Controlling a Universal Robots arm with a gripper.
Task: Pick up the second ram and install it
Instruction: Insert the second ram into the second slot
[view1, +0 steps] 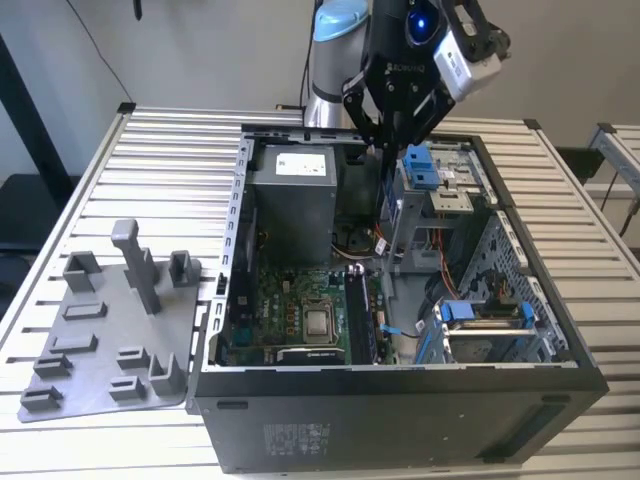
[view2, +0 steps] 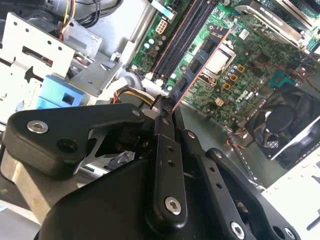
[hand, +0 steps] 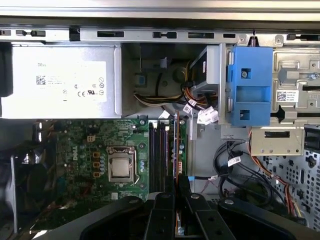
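Slatted metal forms the table (view1: 160, 150) under an open computer case (view1: 400, 410). Nearest in the second wrist view, the gripper (view2: 166, 110) is clamped on one end of the second ram (view2: 199, 64), held edge-on over the black memory slots (view2: 182, 35) of the motherboard (view2: 250, 65) beyond. Light, stiff and probably fragile, it seems best pinched by its bare edges, clear of chips and contacts.
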